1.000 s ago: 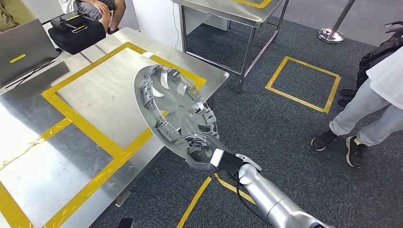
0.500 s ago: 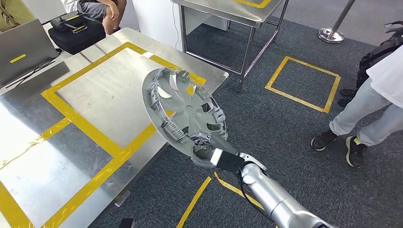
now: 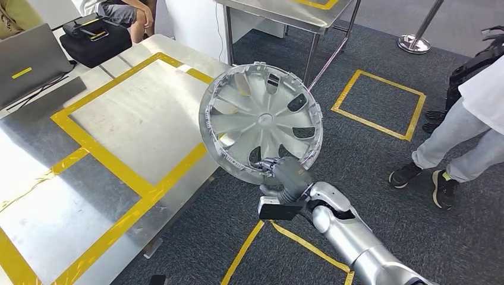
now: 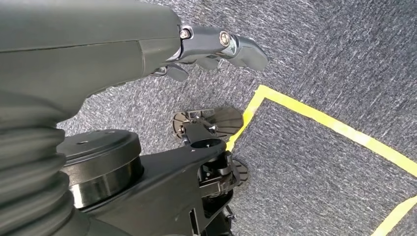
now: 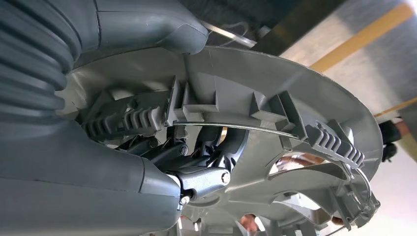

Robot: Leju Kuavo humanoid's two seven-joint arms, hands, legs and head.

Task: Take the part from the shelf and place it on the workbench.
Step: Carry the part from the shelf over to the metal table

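A silver wheel cover [image 3: 261,122] with spokes and dark slots is held up in the air, its shiny face toward me, by the right edge of the steel workbench [image 3: 131,119]. My right hand [image 3: 284,172] grips its lower rim. From the right wrist, the wheel cover's ribbed grey back [image 5: 275,123] shows with my dark fingers [image 5: 206,172] hooked through an opening and the thumb pressed on the rim. My left hand [image 4: 216,46] hangs over the grey carpet, fingers loosely curled and holding nothing.
Yellow tape [image 3: 119,160] frames rectangles on the workbench. A laptop [image 3: 30,56] and a black case [image 3: 95,38] sit at its far left. A second steel table [image 3: 297,15] stands behind. A person [image 3: 463,130] stands at right on the carpet; another sits at the back left.
My right hand has turned the wheel cover from showing its ribbed back to showing its shiny front, and has moved it right.
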